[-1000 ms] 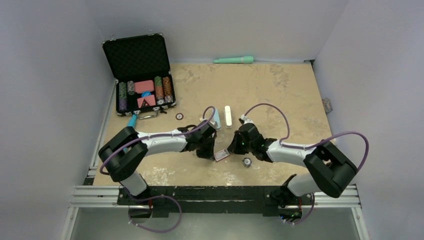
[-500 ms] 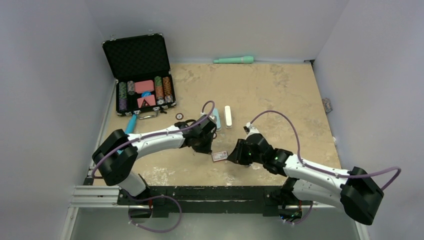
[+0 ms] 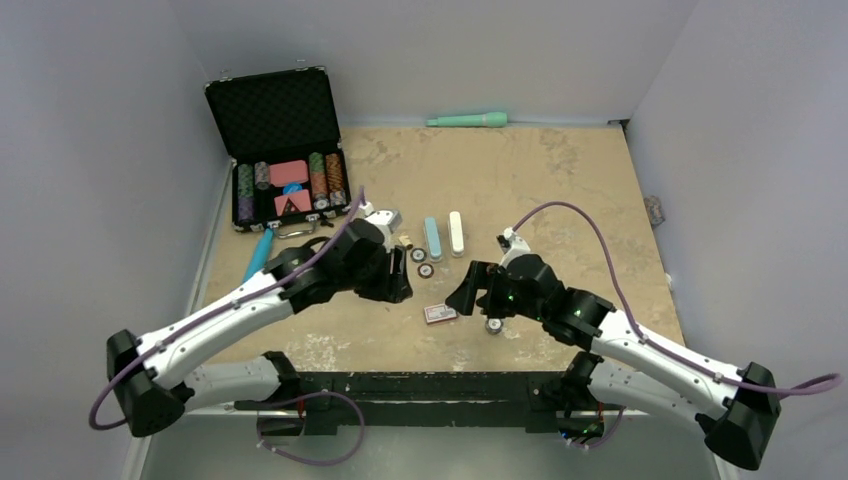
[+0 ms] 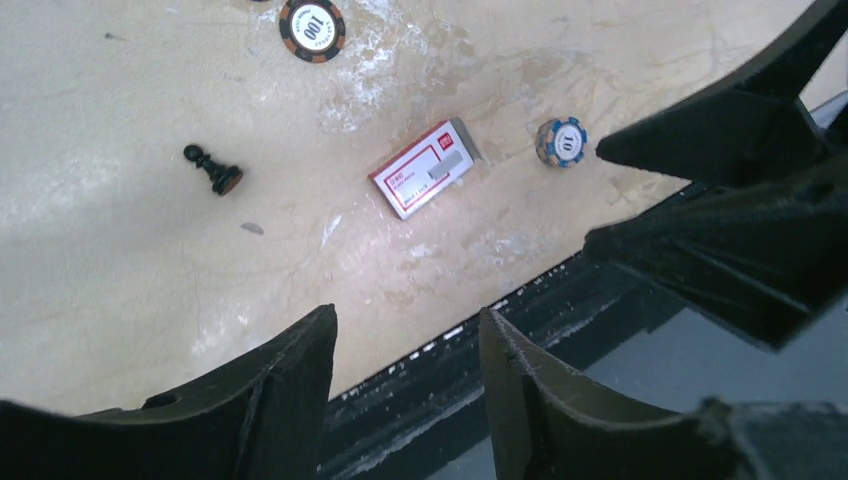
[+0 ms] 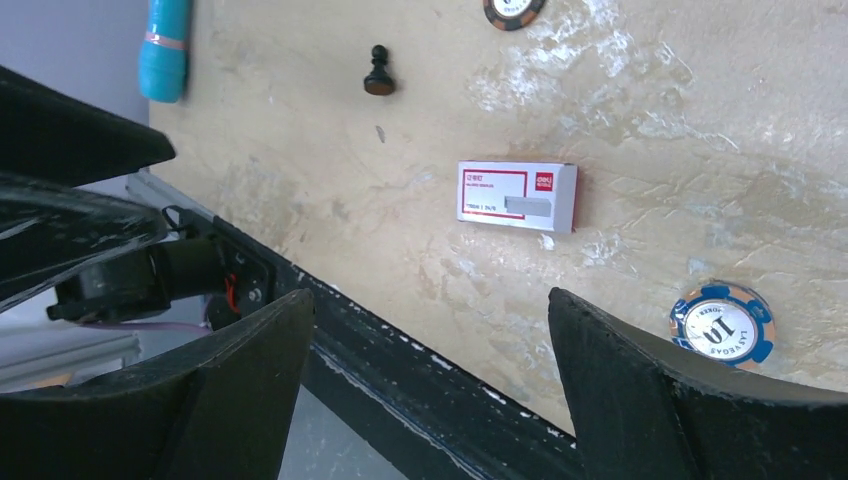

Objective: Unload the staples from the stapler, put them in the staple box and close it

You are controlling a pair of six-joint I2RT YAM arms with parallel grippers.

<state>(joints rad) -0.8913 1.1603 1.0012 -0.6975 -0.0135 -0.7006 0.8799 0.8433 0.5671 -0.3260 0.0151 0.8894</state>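
A red and white staple box (image 3: 438, 313) lies flat on the table, held by nothing; a grey strip shows on its top face (image 4: 427, 180) (image 5: 517, 196). A slim blue piece (image 3: 433, 238) and a slim white piece (image 3: 456, 233) lie side by side farther back and look like the stapler. My left gripper (image 3: 396, 290) (image 4: 408, 322) hangs open just left of the box, nothing between its fingers. My right gripper (image 3: 466, 295) (image 5: 430, 298) stands wide open just right of the box, also holding nothing.
A black pawn (image 4: 212, 168) and a "100" chip (image 4: 312, 27) lie left of and behind the box. A blue "10" chip (image 3: 493, 326) sits under my right arm. An open poker case (image 3: 280, 150) stands back left, a blue cylinder (image 3: 258, 255) before it. A teal tool (image 3: 468, 120) lies along the back wall.
Both grippers have opened and drawn back from the staple box, the left one to the left, the right one upward. The box stays on the table between them.
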